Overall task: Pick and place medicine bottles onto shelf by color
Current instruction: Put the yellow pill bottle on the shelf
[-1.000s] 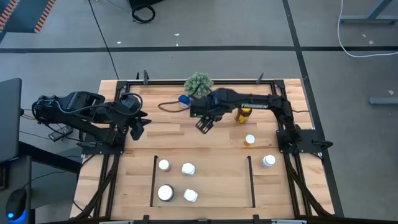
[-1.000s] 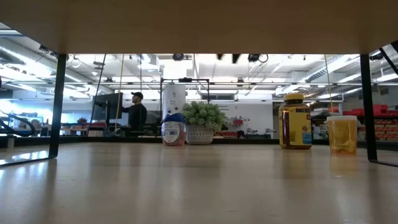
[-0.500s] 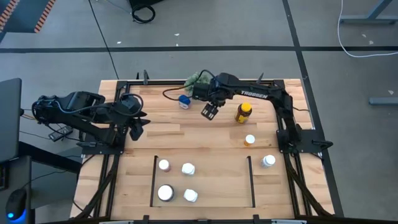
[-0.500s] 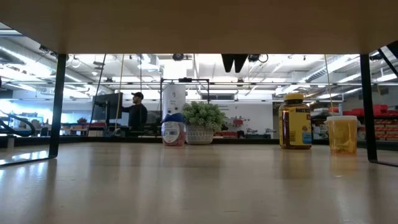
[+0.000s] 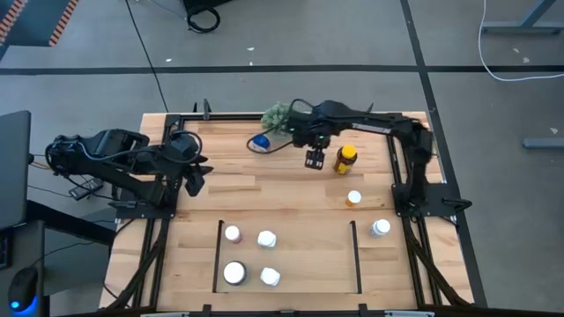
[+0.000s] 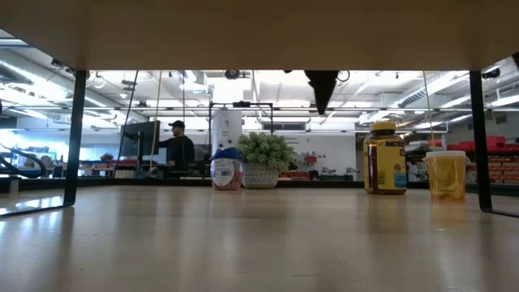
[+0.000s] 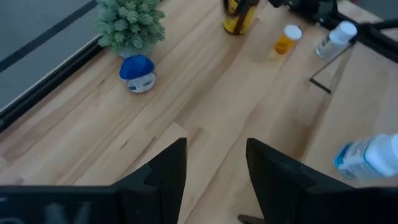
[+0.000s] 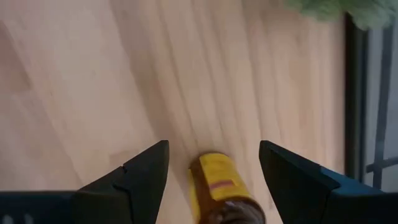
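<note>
The amber bottle (image 5: 345,159) looks rigid, smooth-sided and heaviest of the lot, so I judge a hold round its body below the yellow cap safest; it stands upright at the table's far side, near the green plant (image 5: 277,115). The right gripper (image 5: 315,159) hangs just beside it, jaws wide, empty; the left gripper (image 5: 194,179) waits at the left edge, jaws parted, holding nothing.

Plant (image 5: 278,115) partly hidden under right arm in high view. Amber bottle (image 8: 221,193) cut off by right wrist frame edge. Bottle (image 7: 371,158) cropped at left wrist frame edge.
</note>
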Motion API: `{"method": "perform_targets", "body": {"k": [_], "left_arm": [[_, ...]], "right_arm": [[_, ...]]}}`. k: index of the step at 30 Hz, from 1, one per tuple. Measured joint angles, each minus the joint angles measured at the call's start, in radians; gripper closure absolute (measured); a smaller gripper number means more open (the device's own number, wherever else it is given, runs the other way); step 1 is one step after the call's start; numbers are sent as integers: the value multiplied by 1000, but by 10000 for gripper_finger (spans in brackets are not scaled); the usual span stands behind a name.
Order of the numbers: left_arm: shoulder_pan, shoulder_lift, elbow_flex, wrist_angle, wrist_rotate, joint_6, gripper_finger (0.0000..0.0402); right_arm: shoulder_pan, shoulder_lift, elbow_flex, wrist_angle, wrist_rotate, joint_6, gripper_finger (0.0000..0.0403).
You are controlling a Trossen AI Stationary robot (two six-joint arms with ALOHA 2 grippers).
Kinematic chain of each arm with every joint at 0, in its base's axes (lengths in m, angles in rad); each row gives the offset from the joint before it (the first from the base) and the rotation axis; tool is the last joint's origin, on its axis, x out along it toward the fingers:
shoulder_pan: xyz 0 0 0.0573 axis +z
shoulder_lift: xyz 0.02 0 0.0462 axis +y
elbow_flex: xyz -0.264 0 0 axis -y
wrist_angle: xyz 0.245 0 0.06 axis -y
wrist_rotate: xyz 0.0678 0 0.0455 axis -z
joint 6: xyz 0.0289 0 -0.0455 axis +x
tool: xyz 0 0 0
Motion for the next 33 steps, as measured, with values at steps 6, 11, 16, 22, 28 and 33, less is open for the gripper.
{"method": "perform_targets", "body": {"k": [6, 11, 16, 22, 28, 33], "left_arm": [[8, 0, 0, 1, -69, -35, 230], [35, 0, 0, 1, -80, -56, 230], [53, 0, 0, 3, -79, -86, 230], [58, 0, 0, 3, -91, -101, 230], [58, 0, 0, 2, -115, -101, 230], [58, 0, 0, 2, -117, -108, 230]], "right_arm": [[-51, -240, -255, 146, 3, 29, 146], [-106, -441, -514, 217, 2, 63, 146], [-133, -573, -627, 226, -30, 72, 143], [-144, -641, -627, 281, -10, -19, 132], [-168, -598, -627, 282, -63, -78, 101], [-178, -540, -638, 285, -63, -123, 80]]}}
